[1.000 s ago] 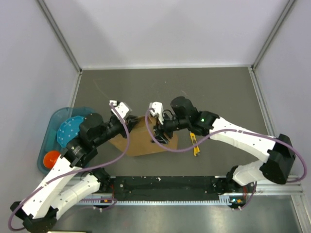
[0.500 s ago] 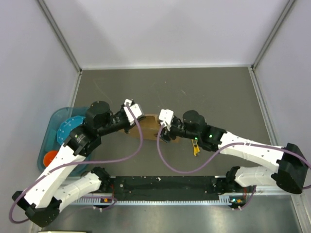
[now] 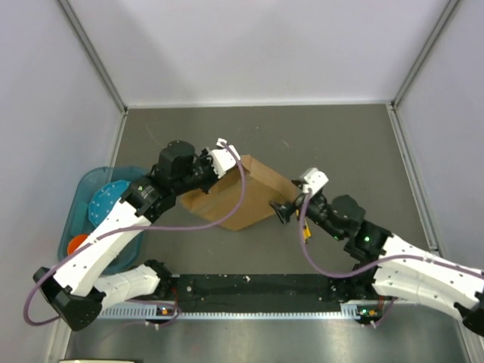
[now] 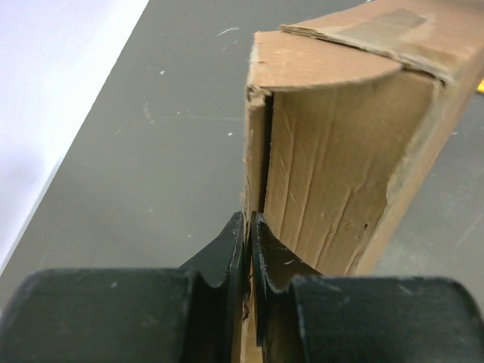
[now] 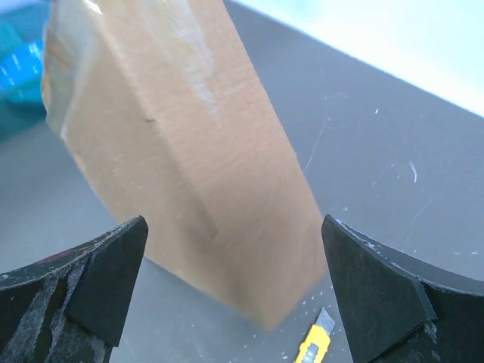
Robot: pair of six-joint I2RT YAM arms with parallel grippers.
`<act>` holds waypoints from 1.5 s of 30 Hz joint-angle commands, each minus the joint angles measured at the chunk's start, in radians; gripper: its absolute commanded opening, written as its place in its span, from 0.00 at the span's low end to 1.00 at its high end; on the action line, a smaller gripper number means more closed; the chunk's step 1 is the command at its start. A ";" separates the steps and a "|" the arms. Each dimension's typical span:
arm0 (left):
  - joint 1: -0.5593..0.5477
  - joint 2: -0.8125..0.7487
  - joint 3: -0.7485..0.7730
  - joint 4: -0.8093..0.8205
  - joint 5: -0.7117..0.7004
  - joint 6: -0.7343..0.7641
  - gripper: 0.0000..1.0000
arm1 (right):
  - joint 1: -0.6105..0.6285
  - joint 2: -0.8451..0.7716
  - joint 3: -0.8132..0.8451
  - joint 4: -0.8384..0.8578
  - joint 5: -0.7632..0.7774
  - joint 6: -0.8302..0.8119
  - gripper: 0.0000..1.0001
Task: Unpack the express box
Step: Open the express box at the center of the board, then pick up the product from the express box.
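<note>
From above, the flat brown cardboard express box [image 3: 243,200] sits tilted mid-workspace. The left gripper [image 3: 224,161] is at its eleven-o'clock corner, and the right gripper [image 3: 284,211] is just off its three-o'clock corner.

The left wrist view shows the jaws pinched narrow on one thin box wall.

In the right wrist view the jaws are spread wide and empty, with the box at twelve. A small yellow utility knife [image 5: 314,345] lies at five.

The box is probably light and stiff, but its edges would crease, so hold it by the walls.

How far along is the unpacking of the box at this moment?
Done: an end flap of the express box looks partly loose. In hand: left gripper pinches a box edge; right gripper open, gripping nothing. Left: opening it and taking contents out; none show.
</note>
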 commanded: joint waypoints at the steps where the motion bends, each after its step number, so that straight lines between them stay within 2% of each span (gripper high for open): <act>1: 0.013 0.030 0.107 0.037 -0.161 0.035 0.06 | -0.014 -0.169 -0.012 -0.053 -0.026 0.087 0.99; 7: -0.004 0.107 0.228 0.023 -0.290 0.144 0.06 | 0.029 -0.192 0.069 -0.184 -0.152 0.069 0.99; 10: -0.034 0.178 0.332 -0.067 -0.339 0.170 0.06 | 0.074 -0.119 0.133 -0.124 -0.245 -0.019 0.99; 12: -0.069 0.246 0.433 -0.193 -0.345 0.155 0.06 | 0.117 -0.003 0.205 -0.085 -0.221 -0.087 0.99; 13: -0.082 0.267 0.465 -0.232 -0.347 0.143 0.06 | 0.166 0.033 0.222 -0.059 -0.204 -0.165 0.97; 14: -0.091 0.284 0.513 -0.264 -0.335 0.124 0.06 | 0.179 0.095 0.230 -0.028 -0.193 -0.196 0.88; 17: -0.097 0.334 0.567 -0.373 -0.273 0.032 0.05 | 0.188 0.162 0.228 0.136 -0.193 -0.245 0.72; 19: -0.099 0.356 0.568 -0.417 -0.243 -0.021 0.06 | 0.187 0.202 0.209 0.237 -0.193 -0.259 0.71; 25: -0.100 0.394 0.532 -0.486 -0.184 -0.068 0.04 | 0.188 0.243 0.141 0.241 -0.117 -0.219 0.75; 29: -0.091 0.438 0.558 -0.557 -0.112 -0.081 0.03 | 0.185 0.331 0.127 0.209 -0.018 -0.216 0.92; 31: -0.088 0.465 0.632 -0.635 -0.063 -0.071 0.03 | 0.159 0.390 0.123 0.213 -0.034 -0.187 0.97; 36: -0.067 0.573 0.821 -0.790 0.015 -0.035 0.03 | 0.105 0.456 0.147 0.216 -0.186 -0.164 0.98; 41: -0.027 0.722 1.091 -0.997 0.192 -0.046 0.07 | 0.099 0.555 0.205 0.236 -0.235 -0.205 0.99; 45: -0.008 0.701 1.066 -0.996 0.250 0.023 0.08 | 0.099 0.636 0.239 0.288 -0.258 -0.222 0.99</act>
